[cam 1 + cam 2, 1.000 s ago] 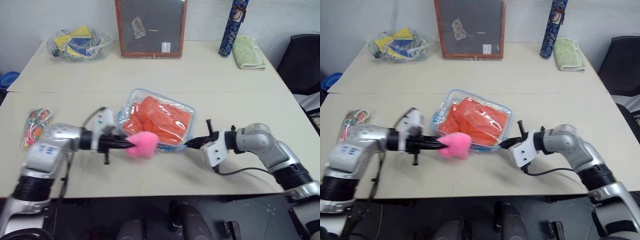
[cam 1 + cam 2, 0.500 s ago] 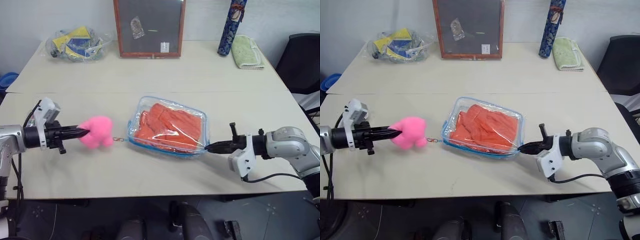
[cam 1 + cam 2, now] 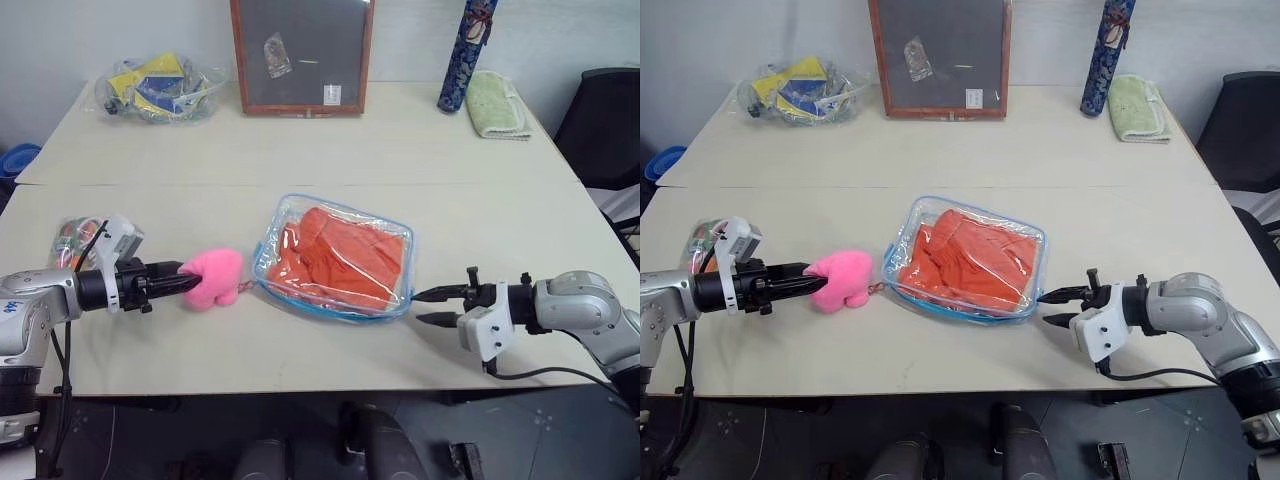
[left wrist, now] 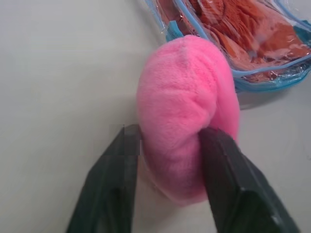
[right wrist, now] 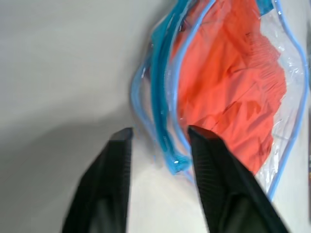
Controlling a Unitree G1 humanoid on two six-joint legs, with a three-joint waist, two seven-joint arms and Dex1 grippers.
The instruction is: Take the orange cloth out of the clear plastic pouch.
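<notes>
The clear plastic pouch (image 3: 335, 215) with blue zipper edging lies flat at the table's middle. The orange cloth (image 3: 345, 262) is folded inside it. A pink fluffy ball (image 3: 213, 277) hangs on a short chain off the pouch's left corner and rests on the table. My left gripper (image 3: 180, 283) reaches in from the left. In the left wrist view its fingers (image 4: 124, 160) stand apart on either side of the ball (image 4: 187, 111). My right gripper (image 3: 417, 306) is open just off the pouch's right corner, whose blue edge (image 5: 163, 111) lies between its fingers.
At the back stand a clear bag of yellow and blue items (image 3: 155, 88), a framed dark board (image 3: 300, 55), a blue patterned tube (image 3: 465, 55) and a pale green towel (image 3: 497, 105). A packet of colourful bands (image 3: 72, 235) lies near my left arm. A black chair (image 3: 605, 120) is on the right.
Both grippers have opened: the right has let go of the pouch's corner and the left has loosened on the pink ball. The ball now sits nearer the pouch, its chain slack.
</notes>
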